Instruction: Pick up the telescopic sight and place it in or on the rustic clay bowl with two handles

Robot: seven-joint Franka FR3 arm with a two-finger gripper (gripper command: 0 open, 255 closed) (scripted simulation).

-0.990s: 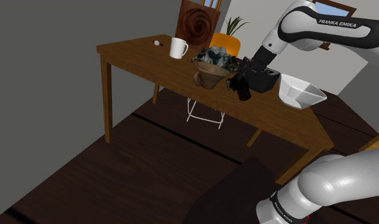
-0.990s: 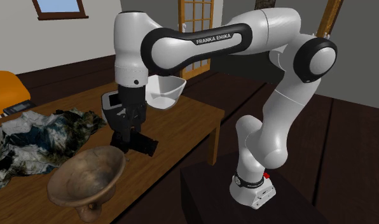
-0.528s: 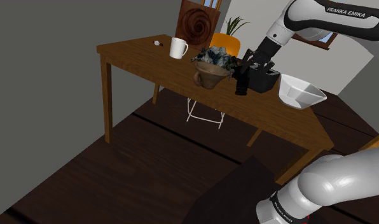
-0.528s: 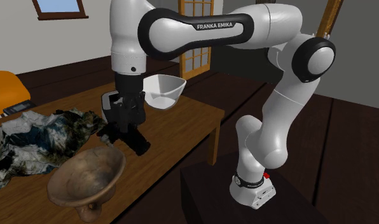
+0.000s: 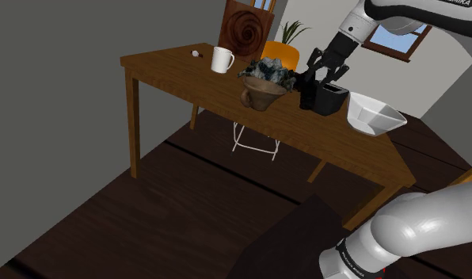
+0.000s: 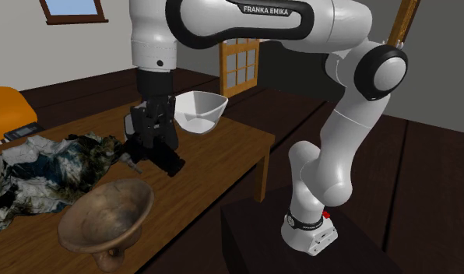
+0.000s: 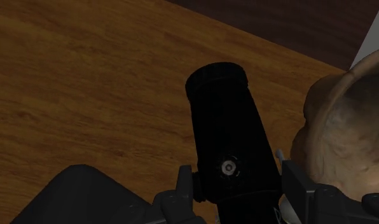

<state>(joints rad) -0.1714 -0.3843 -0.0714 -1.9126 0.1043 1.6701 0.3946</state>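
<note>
The black gripper (image 6: 151,145) is clasping the dark telescopic sight (image 7: 227,121) between its fingers, apparently holding it clear of the wooden table (image 6: 238,148) near the brown two-handled bowl (image 6: 106,216), so the pickup is looking done, with placing it in the bowl remaining.

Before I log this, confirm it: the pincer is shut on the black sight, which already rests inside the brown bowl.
Not quite. The pincer is shut on the black sight, but the sight is not in the brown bowl: the wrist view shows it held beside the bowl, over the table.
</note>
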